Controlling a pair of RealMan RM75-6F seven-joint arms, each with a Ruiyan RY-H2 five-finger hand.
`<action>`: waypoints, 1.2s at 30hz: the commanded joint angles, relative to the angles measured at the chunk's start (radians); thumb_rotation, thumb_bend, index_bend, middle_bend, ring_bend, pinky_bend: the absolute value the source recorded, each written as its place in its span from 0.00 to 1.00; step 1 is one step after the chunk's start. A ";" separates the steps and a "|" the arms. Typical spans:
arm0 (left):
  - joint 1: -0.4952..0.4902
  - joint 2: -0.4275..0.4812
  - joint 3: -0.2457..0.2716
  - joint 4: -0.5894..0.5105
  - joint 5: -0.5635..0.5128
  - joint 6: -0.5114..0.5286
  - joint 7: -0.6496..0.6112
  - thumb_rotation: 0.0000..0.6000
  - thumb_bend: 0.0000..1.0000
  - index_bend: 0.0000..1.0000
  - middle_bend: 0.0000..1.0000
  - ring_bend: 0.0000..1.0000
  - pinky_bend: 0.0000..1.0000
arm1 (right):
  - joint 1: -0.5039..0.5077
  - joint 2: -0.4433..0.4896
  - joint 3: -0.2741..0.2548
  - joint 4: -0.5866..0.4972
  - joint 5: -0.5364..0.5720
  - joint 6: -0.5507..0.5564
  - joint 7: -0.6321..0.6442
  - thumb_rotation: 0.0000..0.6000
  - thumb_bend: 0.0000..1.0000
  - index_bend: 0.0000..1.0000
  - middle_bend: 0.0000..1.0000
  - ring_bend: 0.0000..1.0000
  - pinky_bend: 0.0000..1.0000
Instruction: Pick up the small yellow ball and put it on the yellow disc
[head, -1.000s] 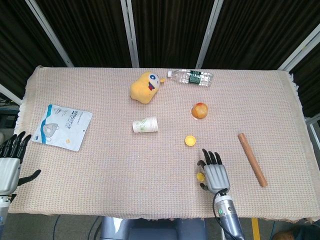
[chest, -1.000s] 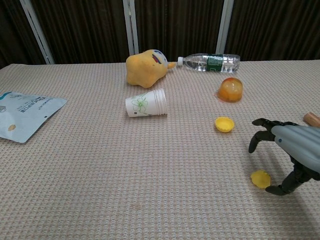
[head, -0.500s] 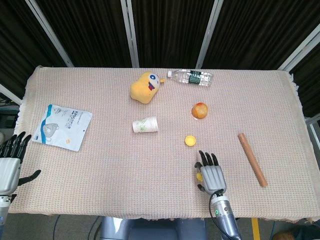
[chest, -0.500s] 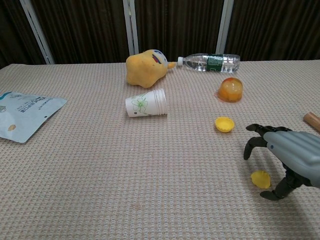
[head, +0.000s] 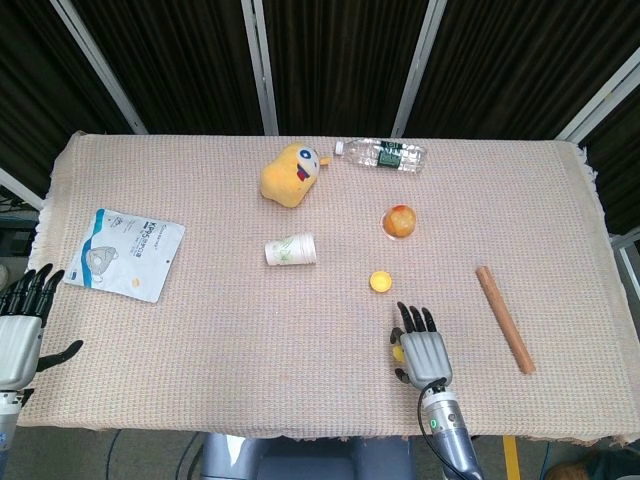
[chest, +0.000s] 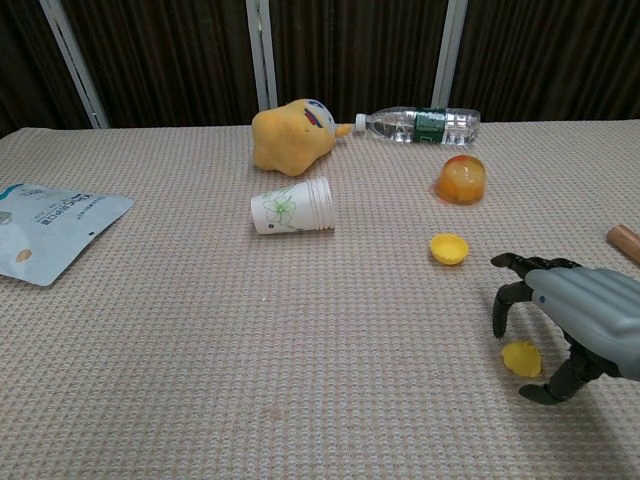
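Observation:
The small yellow ball (chest: 521, 357) lies on the woven cloth near the front right; in the head view the ball (head: 399, 353) peeks out at the left side of my hand. My right hand (chest: 575, 320) arches over it, fingers ahead of the ball and thumb behind it, with gaps on both sides and nothing gripped. From above, the right hand (head: 424, 348) covers part of the ball. The yellow disc (chest: 449, 248) sits a short way beyond, also visible as the disc (head: 380, 281). My left hand (head: 20, 325) hangs spread and empty off the table's left front corner.
A paper cup (head: 291, 249) lies on its side mid-table. A yellow plush toy (head: 288, 174), a water bottle (head: 382, 154) and an orange fruit-like ball (head: 400, 220) lie further back. A brown stick (head: 503, 318) lies right of my hand; a mask packet (head: 125, 253) at left.
My right hand has drawn slightly toward the near edge and left, and its fingers have curled down closer around the ball. The ball and the left hand have stayed put.

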 joint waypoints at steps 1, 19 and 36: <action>0.000 0.000 0.001 0.000 0.000 -0.002 -0.001 1.00 0.00 0.00 0.00 0.00 0.11 | 0.001 0.002 -0.002 0.005 0.006 -0.004 0.005 1.00 0.13 0.45 0.00 0.00 0.00; -0.002 0.006 0.005 -0.007 -0.001 -0.012 -0.006 1.00 0.00 0.00 0.00 0.00 0.12 | 0.020 0.013 0.006 0.045 0.026 -0.033 0.042 1.00 0.13 0.46 0.00 0.00 0.00; -0.002 0.010 0.007 -0.012 -0.002 -0.016 -0.008 1.00 0.00 0.00 0.00 0.00 0.12 | 0.037 0.023 0.003 0.063 0.023 -0.048 0.058 1.00 0.13 0.52 0.00 0.00 0.00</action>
